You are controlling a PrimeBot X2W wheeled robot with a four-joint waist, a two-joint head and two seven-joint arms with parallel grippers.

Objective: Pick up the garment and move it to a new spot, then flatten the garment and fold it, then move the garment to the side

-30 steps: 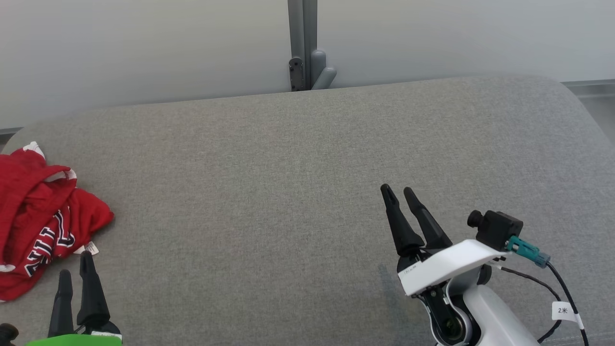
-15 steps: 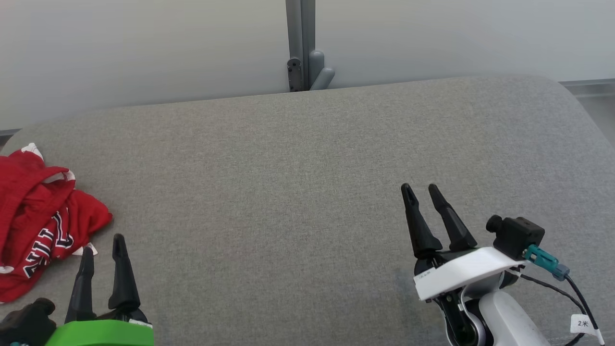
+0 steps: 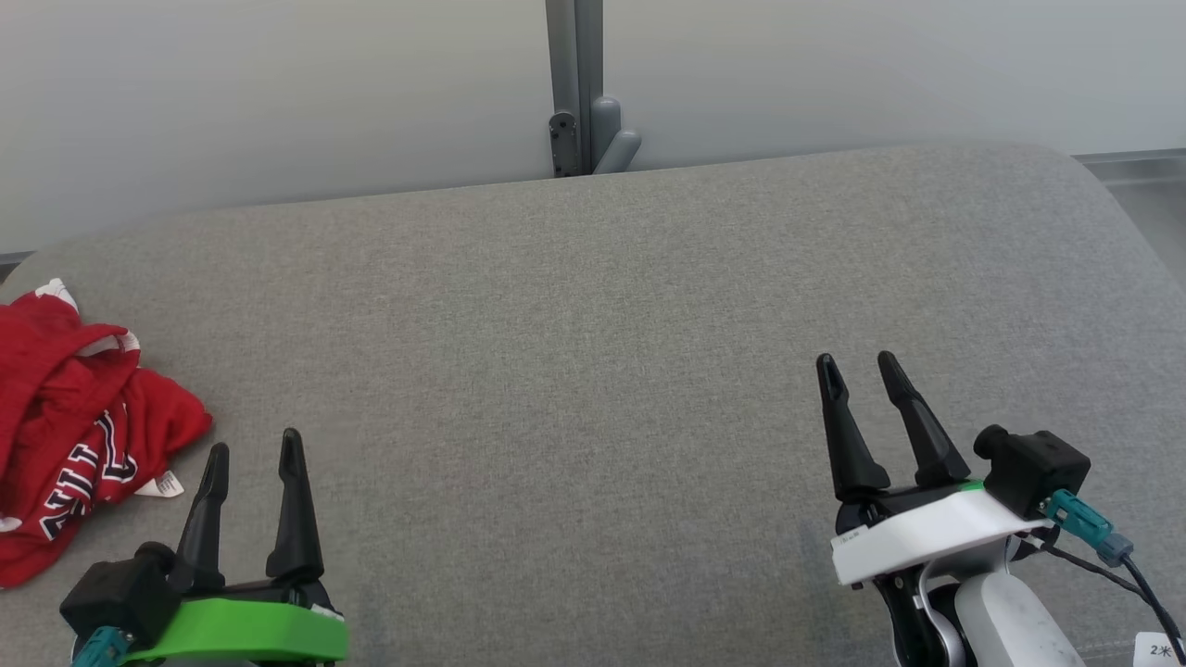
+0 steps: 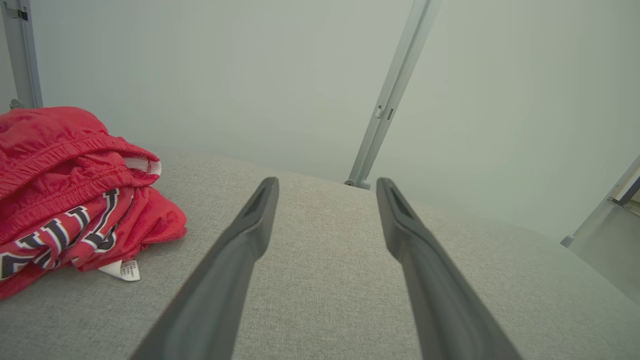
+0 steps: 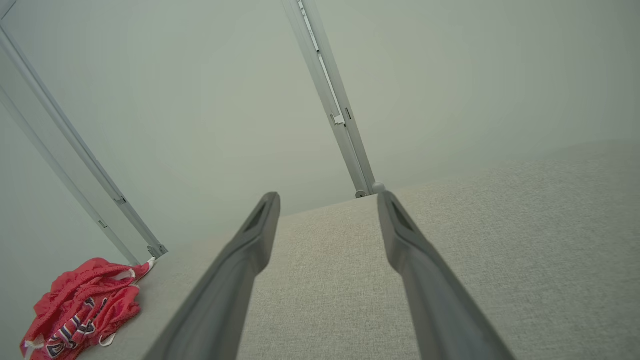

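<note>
Well, at my far left the garment lies crumpled in a heap at the left end of the grey cushion, partly cut off by the edge of the head view. It is red, with dark, white-edged lettering across one fold and a white-trimmed band near its top. A small white label sticks out from its lower right edge and lies flat on the cushion.

Just to the right of that comes my left gripper on its green mount. Its fingers are spread wide and hold nothing. It is near the garment but clear of it, and in my left wrist view the heap sits off to the left of the fingers.

Further right, behind the cushion's far edge, a grey metal post rises against a pale wall.

On the right, my right gripper on its white mount also stands wide apart and empty, well away from the garment. A small black camera and a teal plug sit beside its wrist.
</note>
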